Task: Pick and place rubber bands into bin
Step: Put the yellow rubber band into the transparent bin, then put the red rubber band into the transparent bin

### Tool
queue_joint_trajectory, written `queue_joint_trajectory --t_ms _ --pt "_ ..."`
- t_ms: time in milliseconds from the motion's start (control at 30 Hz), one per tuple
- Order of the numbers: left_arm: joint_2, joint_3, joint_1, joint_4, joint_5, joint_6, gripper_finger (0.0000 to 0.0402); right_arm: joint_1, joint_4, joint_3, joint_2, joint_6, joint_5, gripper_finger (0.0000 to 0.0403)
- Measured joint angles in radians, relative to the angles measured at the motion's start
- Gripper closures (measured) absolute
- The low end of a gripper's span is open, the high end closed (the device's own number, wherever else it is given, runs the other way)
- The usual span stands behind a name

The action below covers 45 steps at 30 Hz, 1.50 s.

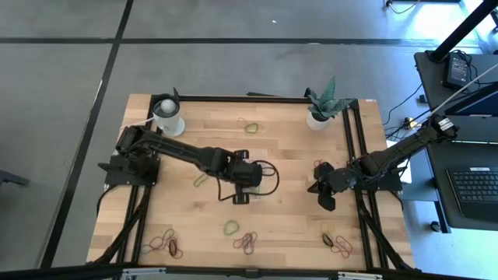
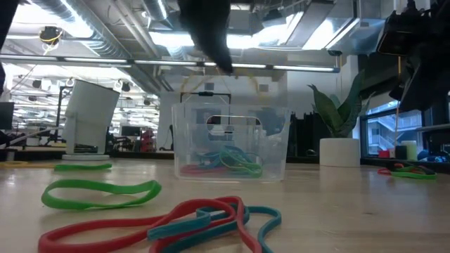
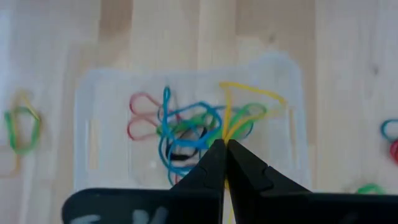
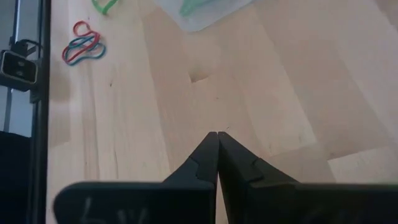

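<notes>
Small clear plastic rectangular bin (image 3: pixel 186 134) sits near the table's middle, already holding several thin rubber bands (image 3: pixel 186 127) in blue, red, green. Left gripper (image 3: pixel 224 146) poised over the bin, jaws clenched on a thin yellow rubber band (image 3: pixel 249 93) that dangles above the pile; not yet released. Right gripper (image 4: pixel 216 135) waits near the right edge, jaws clenched, holding nothing, over bare light wooden table (image 1: pixel 288 148). Task partway done by my reading. Left to collect: loose rubber band clusters (image 1: pixel 247 243) along the near edge, one pair toward the far edge, a few near the right gripper.
</notes>
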Motion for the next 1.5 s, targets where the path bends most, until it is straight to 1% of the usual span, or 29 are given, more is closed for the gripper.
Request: queue_joint_trajectory --t_ms 100,200,367,533,833,967,1133,1267,1367,1500 --pt "0.001 -0.036 0.026 -0.007 0.044 -0.008 0.0398 0.000 0.000 0.000 0.000 0.000 0.023 0.0391" --pt "0.001 -0.080 0.037 0.065 0.073 -0.008 0.0398 0.000 0.000 0.000 0.000 -0.001 0.045 0.0391" --pt "0.006 -0.109 0.038 0.186 0.075 -0.008 0.0398 0.000 0.000 0.000 0.000 -0.001 0.082 0.0391" --pt "0.011 -0.112 0.038 0.232 0.073 -0.008 0.0389 0.000 0.000 0.000 0.000 0.001 0.086 0.0391" --pt "0.011 -0.112 0.038 0.201 0.072 -0.015 0.0332 0.000 0.001 0.000 0.000 0.002 0.084 0.0391" --pt "0.005 -0.112 0.034 0.166 0.072 -0.084 0.0323 0.000 0.002 0.000 0.000 0.007 0.084 0.0391" --pt "-0.018 -0.112 0.013 0.122 0.071 -0.153 0.0336 0.000 0.006 0.000 0.000 0.027 0.084 0.0391" --pt "-0.038 -0.112 -0.025 0.083 0.067 -0.202 0.0364 0.000 0.023 0.000 0.000 0.050 0.084 0.0391" --pt "-0.050 -0.112 -0.076 0.054 0.050 -0.250 0.0394 0.000 0.037 0.000 0.000 0.049 0.083 0.0391" --pt "-0.050 -0.112 -0.164 -0.021 -0.006 -0.389 0.0399 0.000 0.037 0.000 0.000 0.049 0.083 0.0391"
